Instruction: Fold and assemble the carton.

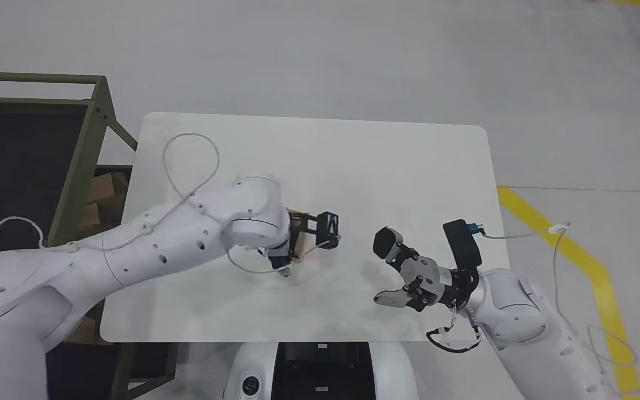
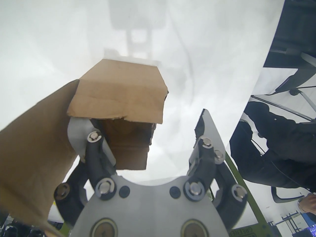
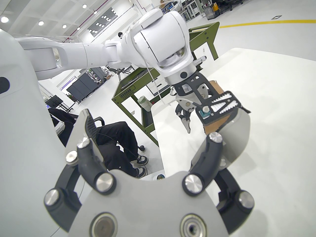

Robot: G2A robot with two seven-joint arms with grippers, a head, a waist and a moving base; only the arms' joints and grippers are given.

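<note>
The left arm stretches in over the left edge of the tabletop (image 1: pixel 400 160) toward its middle, wrist bent downward, the left gripper (image 2: pixel 142 124) with fingers (image 2: pixel 207 134) spread wide. The right arm sits by the front right corner, its right gripper (image 1: pixel 388 270) facing the left one, fingers parted.

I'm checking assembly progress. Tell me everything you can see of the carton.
The carton is plain brown corrugated cardboard, not yet closed: a creased flap with a ragged edge folds over an open cavity, and a wide panel spreads beside it. Over the white table, one finger of the open left gripper sits under the flap; the other is clear.
</note>
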